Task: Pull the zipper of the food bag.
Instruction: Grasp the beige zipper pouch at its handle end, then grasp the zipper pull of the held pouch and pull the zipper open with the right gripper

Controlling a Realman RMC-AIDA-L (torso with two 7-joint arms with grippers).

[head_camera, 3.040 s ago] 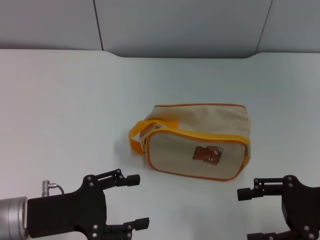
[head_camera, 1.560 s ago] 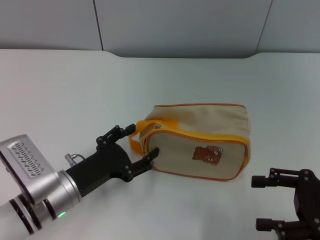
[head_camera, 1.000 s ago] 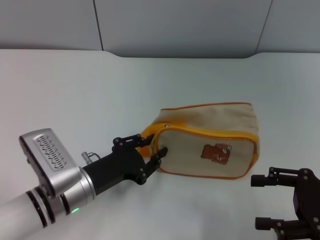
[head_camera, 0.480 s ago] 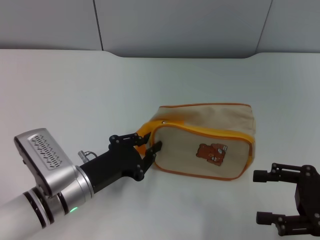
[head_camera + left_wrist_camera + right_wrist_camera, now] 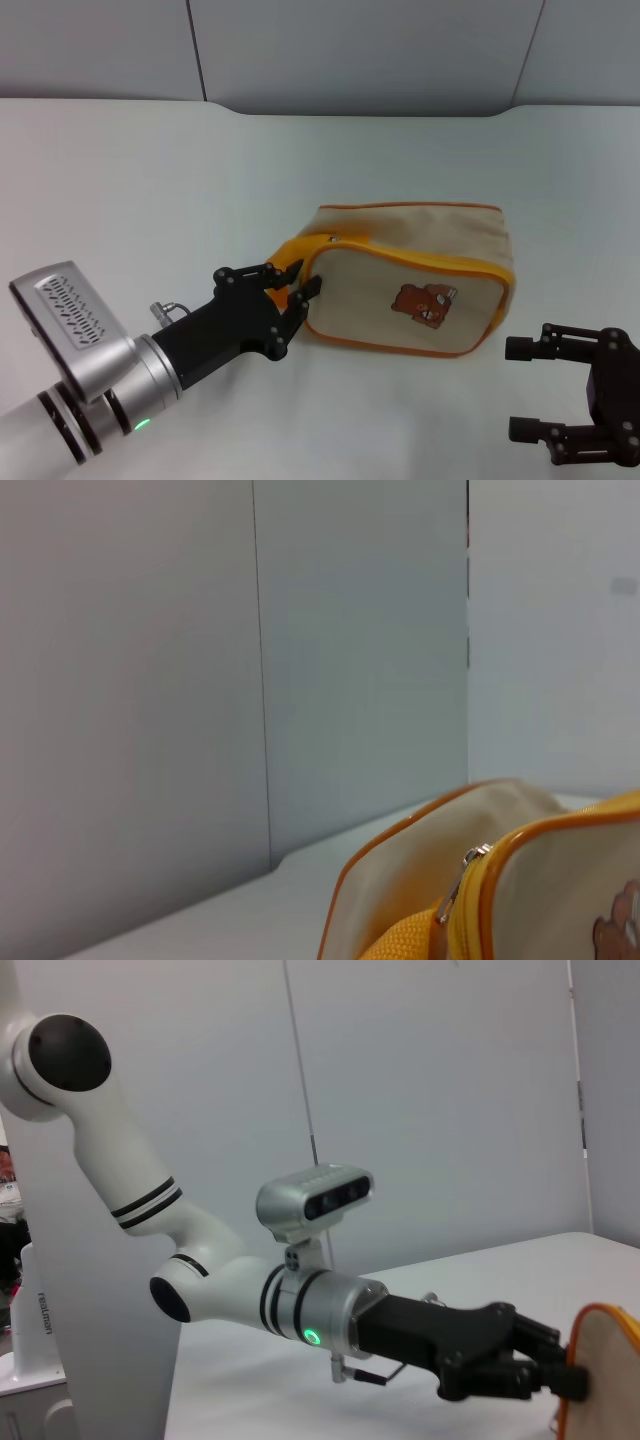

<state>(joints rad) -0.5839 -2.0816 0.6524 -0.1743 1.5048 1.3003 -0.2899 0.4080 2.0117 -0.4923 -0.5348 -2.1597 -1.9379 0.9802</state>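
Food bag (image 5: 410, 290): beige canvas box with orange piping, lying on the white table (image 5: 150, 170) a little toward the near-right of its middle. Long axis runs roughly parallel to the table's near edge, slightly skewed; bear patch (image 5: 420, 303) faces the near edge; handle end points toward the left edge.

Orange strap handle (image 5: 288, 262): at the bag's left end, looping outward.

Zipper (image 5: 452, 888): silver pull tab at the bag's upper left corner, on the orange-trimmed track, hanging down along the corner.

Left gripper (image 5: 288, 295): reaching in from the near-left corner, fingers nearly closed around the bag's left end and the strap handle; they grip the handle. Probably there to steady that end or get at the tab; it has not taken the tab.

Right gripper (image 5: 528, 390): near the near-right corner, spread wide, holding nothing, just clear of the bag; apparently waiting.
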